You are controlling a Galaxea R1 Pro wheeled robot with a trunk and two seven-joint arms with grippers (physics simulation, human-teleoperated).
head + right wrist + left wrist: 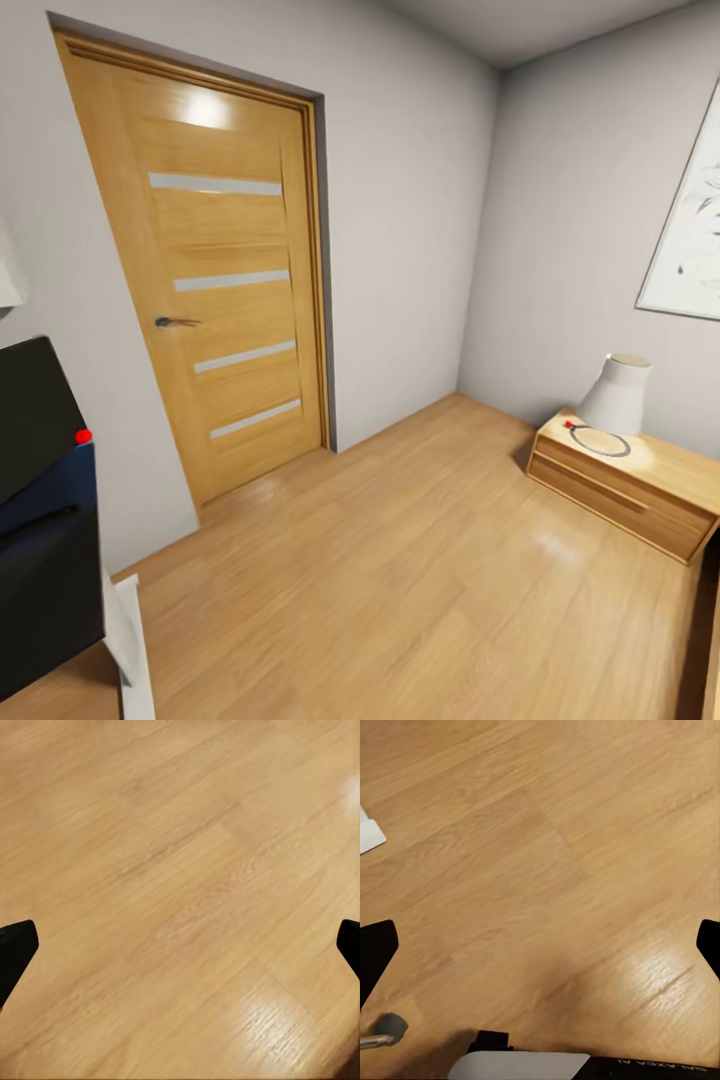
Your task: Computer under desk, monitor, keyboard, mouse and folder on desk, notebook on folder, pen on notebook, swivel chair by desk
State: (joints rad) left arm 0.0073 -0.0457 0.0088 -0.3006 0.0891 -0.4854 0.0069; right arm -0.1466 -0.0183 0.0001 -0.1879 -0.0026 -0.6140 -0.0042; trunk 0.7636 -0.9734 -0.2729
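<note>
While the robot faces an oak door (215, 290) at 11 o'clock in the head view, the monitor (35, 415), black w/ a red dot at its lower corner, sits at the 9 o'clock edge, a dark blue-black panel (45, 560) below it. Low oak drawer unit (625, 490) w/ a white lamp (615, 395) stands at 3 o'clock by the far wall; plank floor (400, 580) lies between. Left gripper (540, 945) and right gripper (180, 945) both hang over bare floor, fingertips at opposite frame edges: wide apart, holding 0 items. A castor (390, 1025) on a chrome leg, likely the swivel chair's, shows in the left wrist view, near a white corner (369, 834) on the floor.

Risk, as judged: w/ most task items out of frame, a blind turn of the base could clip the chair leg or the monitor, both close on the left side.
</note>
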